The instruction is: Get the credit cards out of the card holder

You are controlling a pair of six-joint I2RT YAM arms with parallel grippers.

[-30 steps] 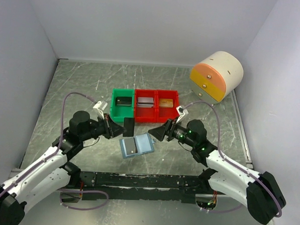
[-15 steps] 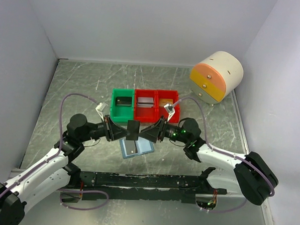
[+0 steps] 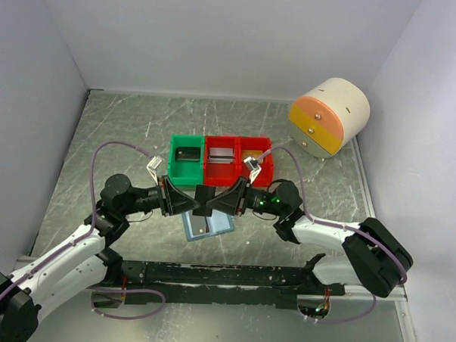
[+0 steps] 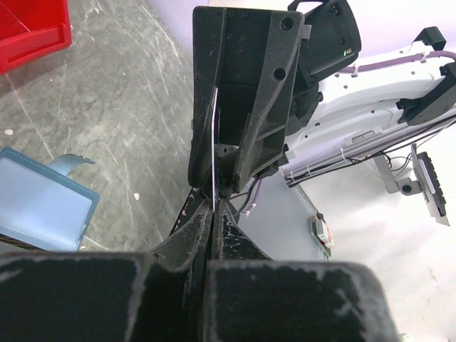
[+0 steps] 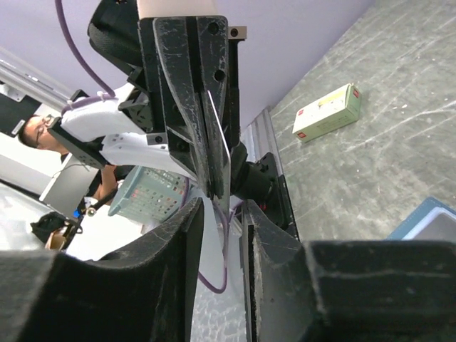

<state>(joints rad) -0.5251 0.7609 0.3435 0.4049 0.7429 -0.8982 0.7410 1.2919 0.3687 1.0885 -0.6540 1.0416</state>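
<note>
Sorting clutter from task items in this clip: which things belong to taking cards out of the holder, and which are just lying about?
Job: credit card, card holder, left gripper holding the card, right gripper at its other edge.
Lying about: green bin, red bins, round drawer unit, small cream box.

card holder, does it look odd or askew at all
The card holder lies open and turned askew to the row of bins; the dark card is held above it. No damage shows.
</note>
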